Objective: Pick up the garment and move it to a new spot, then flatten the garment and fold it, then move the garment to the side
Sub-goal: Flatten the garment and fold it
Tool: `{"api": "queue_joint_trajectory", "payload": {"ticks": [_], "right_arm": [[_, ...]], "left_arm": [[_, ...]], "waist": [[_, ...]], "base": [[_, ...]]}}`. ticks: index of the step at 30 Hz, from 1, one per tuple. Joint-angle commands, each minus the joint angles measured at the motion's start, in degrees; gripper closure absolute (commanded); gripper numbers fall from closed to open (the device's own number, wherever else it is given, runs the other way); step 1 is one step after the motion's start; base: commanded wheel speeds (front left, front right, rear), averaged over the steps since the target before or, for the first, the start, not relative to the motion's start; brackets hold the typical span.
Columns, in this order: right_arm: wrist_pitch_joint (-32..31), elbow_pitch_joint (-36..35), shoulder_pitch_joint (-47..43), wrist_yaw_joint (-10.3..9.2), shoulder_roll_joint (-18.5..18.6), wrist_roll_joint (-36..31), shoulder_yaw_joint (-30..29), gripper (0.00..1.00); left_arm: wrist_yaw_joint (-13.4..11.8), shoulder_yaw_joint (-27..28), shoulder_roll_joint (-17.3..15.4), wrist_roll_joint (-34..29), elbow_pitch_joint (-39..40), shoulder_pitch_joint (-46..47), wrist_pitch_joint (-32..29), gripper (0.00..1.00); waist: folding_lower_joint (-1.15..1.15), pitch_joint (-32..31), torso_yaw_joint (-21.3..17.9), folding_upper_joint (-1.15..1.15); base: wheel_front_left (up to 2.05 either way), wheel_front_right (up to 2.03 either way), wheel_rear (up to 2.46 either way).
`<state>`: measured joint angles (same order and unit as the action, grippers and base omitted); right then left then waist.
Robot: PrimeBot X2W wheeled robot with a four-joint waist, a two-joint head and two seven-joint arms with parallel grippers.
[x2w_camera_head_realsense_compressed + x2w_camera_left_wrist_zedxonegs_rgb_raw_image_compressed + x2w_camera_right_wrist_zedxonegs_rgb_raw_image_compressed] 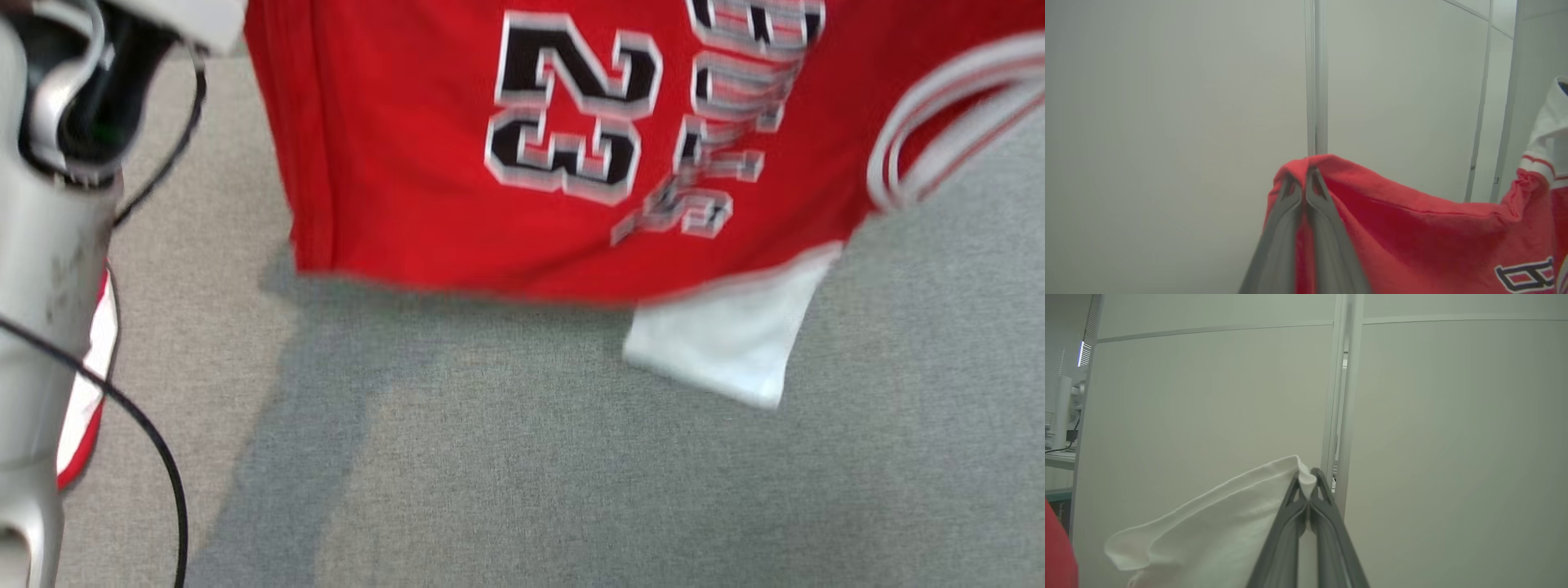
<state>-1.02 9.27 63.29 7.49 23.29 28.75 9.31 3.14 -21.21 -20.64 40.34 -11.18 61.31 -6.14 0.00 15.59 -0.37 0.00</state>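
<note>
One garment (408, 163) is the thing to watch: a red sports shirt with a big black "23" on it and a white part (727, 343) at its lower edge. It hangs in the air above the grey bench (571, 490), with its shadow on the cloth below, so it looks lifted off and not lying down. Two grippers hold it up. The left gripper (1304, 173) has its two dark fingers pressed together on a fold of the red cloth. The right gripper (1310, 477) is pinched shut on a corner of the white part. One pale arm (41, 245) stands at the left of the head view, with a black cable (155, 457) hanging by it. This looks like the first step, carrying the shirt to a new spot. Next, both grippers should likely keep their hold, stay well apart so the cloth is stretched, and bring the shirt down onto the bench so it lands flat. Flattening, folding and moving it aside are not yet done.
</note>
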Motion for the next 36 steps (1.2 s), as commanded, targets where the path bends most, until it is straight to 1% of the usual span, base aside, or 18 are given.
{"api": "queue_joint_trajectory", "payload": {"ticks": [1, 3, 5, 7, 8, 10, 12, 15, 18, 20, 22, 23, 24, 27, 28, 31, 32, 36], "right_arm": [[1.53, 2.91, 3.12, 0.00, -0.24, 0.65, 1.24, 1.00], [3.90, 9.07, 8.33, 0.00, -0.40, 0.35, 3.38, 1.00], [6.73, 15.49, 13.23, 0.00, -1.50, 0.60, 4.57, 1.00], [9.78, 21.92, 17.24, 0.00, -3.81, 2.18, 4.16, 1.00], [11.04, 24.70, 19.36, 0.01, -4.36, 1.57, 4.73, 1.00], [12.32, 30.82, 22.28, 0.00, -6.35, 2.40, 5.10, 1.00], [12.65, 36.57, 23.78, 0.00, -7.95, 2.60, 5.92, 1.00], [11.92, 42.90, 26.42, 0.00, -9.99, 4.26, 7.07, 1.00], [11.57, 45.67, 26.12, 0.00, -10.86, 6.00, 9.67, 1.00], [10.94, 45.49, 23.79, 0.00, -10.35, 7.50, 12.61, 1.00], [11.48, 43.47, 21.26, 0.00, -9.37, 10.81, 14.70, 1.00], [11.49, 41.99, 19.23, 0.04, -8.87, 12.02, 16.33, 1.00], [12.01, 40.69, 16.56, 0.00, -7.60, 13.70, 17.51, 1.00], [13.35, 34.96, 8.07, 0.00, -4.43, 18.98, 20.58, 1.00], [13.35, 34.96, 8.07, 0.00, -4.43, 18.98, 20.58, 1.00], [14.87, 28.97, -2.78, 0.00, -1.30, 23.80, 22.37, 1.00], [15.31, 27.27, -6.80, 0.00, -0.30, 25.05, 22.55, 1.00], [16.14, 19.54, -22.37, 0.00, 2.06, 29.75, 22.37, 1.00]], "left_arm": [[0.74, 0.07, 0.79, -0.22, -3.26, 2.91, 1.30, 1.00], [1.88, -0.60, 1.61, -1.34, -9.81, 7.52, 3.36, 1.00], [2.63, -1.00, 2.59, -2.12, -16.64, 11.61, 5.89, 1.00], [3.32, -1.79, 2.97, -3.19, -22.71, 15.08, 8.59, 1.00], [3.49, -2.18, 2.96, -3.69, -25.50, 16.88, 9.90, 1.00], [3.88, -3.17, 3.05, -4.26, -30.71, 19.40, 11.91, 1.00], [4.18, -4.05, 3.38, -3.65, -35.94, 20.16, 12.38, 1.00], [4.31, -5.55, 3.78, -3.02, -41.03, 22.17, 13.03, 1.00], [4.30, -8.20, 5.33, -0.77, -42.30, 21.25, 14.39, 1.00], [4.32, -9.97, 6.02, 1.64, -42.37, 18.88, 14.95, 1.00], [4.32, -12.35, 6.29, 3.19, -41.73, 16.45, 15.45, 1.00], [4.28, -12.57, 6.15, 4.76, -41.53, 14.68, 16.43, 1.00], [4.29, -13.52, 6.72, 5.75, -40.93, 12.18, 17.01, 1.00], [4.32, -15.32, 6.69, 8.47, -39.09, 5.26, 19.19, 1.00], [4.32, -15.32, 6.69, 8.47, -39.09, 5.26, 19.19, 1.00], [4.33, -15.35, 6.27, 11.52, -36.73, -3.44, 20.63, 1.00], [4.33, -15.84, 6.20, 11.53, -35.55, -6.39, 20.90, 1.00], [4.33, -15.65, 4.07, 12.47, -29.64, -16.99, 21.22, 1.00]], "waist": [[0.00, 2.27, 0.15, 0.00], [0.00, 3.36, 0.23, 0.00], [0.00, 4.17, 0.22, 0.00], [0.00, 4.51, -0.04, 0.00], [0.00, 4.78, -0.30, 0.00], [0.00, 5.42, -0.80, 0.00], [0.00, 5.68, -1.18, 0.00], [0.00, 7.01, -1.57, 0.00], [0.00, 8.96, -1.28, 0.00], [0.00, 9.81, -0.74, 0.00], [0.00, 11.08, -0.21, 0.00], [0.00, 11.55, -0.23, 0.00], [0.00, 11.52, 0.20, 0.00], [0.00, 11.36, 0.78, 0.00], [0.00, 11.36, 0.78, 0.00], [0.00, 9.77, 0.74, 0.00], [0.00, 8.99, 0.90, 0.00], [0.00, 6.45, 0.83, 0.00]], "base": [[0.00, 0.00, 0.00], [0.00, 0.00, 0.00], [0.00, 0.00, 0.00], [0.00, 0.00, 0.00], [0.00, 0.00, 0.00], [0.00, 0.00, 0.00], [0.00, 0.00, 0.00], [0.00, 0.00, 0.00], [0.00, 0.00, 0.00], [0.00, 0.00, 0.00], [0.00, 0.00, 0.00], [0.00, 0.00, 0.00], [0.00, 0.00, 0.00], [0.00, 0.00, 0.00], [0.00, 0.00, 0.00], [0.00, 0.00, 0.00], [0.00, 0.00, 0.00], [0.00, 0.00, 0.00]]}}
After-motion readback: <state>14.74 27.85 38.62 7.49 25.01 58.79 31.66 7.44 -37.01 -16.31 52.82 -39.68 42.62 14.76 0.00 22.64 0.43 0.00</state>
